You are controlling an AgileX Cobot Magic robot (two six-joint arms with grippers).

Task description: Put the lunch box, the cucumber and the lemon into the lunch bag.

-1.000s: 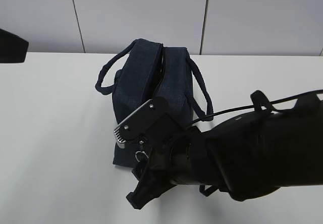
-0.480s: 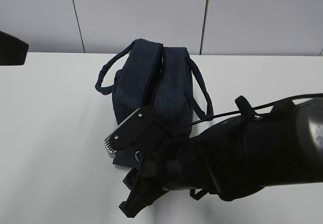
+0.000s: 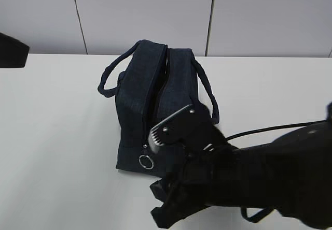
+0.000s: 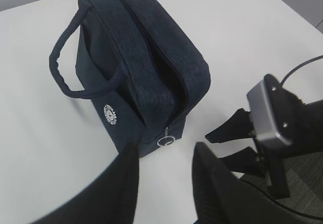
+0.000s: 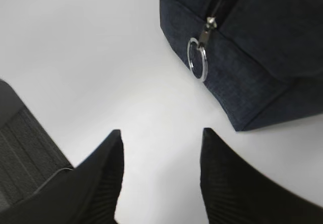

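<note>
**Lunch bag on the desk, both grippers empty beside it**

Lunch bag [image 3: 155,111] stands upright on the white desk [image 3: 52,137], a boxy dark navy fabric bag with two loop handles [image 3: 111,74] drooping to either side. Its top zipper is drawn open along the length of the bag, leaving a dark slit; what is inside cannot be seen. The slider sits at the near end, low on the end wall, with a silver ring pull [image 5: 197,57] hanging from it against the fabric. On one long side, in the left wrist view, is a small round white logo [image 4: 110,114]; its lettering is too small to read.

The right gripper [image 5: 161,148] hovers over bare desk just in front of the bag's near end, its two black fingers [image 5: 103,171] spread apart with nothing between them, the ring pull a little beyond the tips. The left gripper [image 4: 164,158] also has its fingers parted and empty, poised high above the desk, well off to the left of the bag.
</note>
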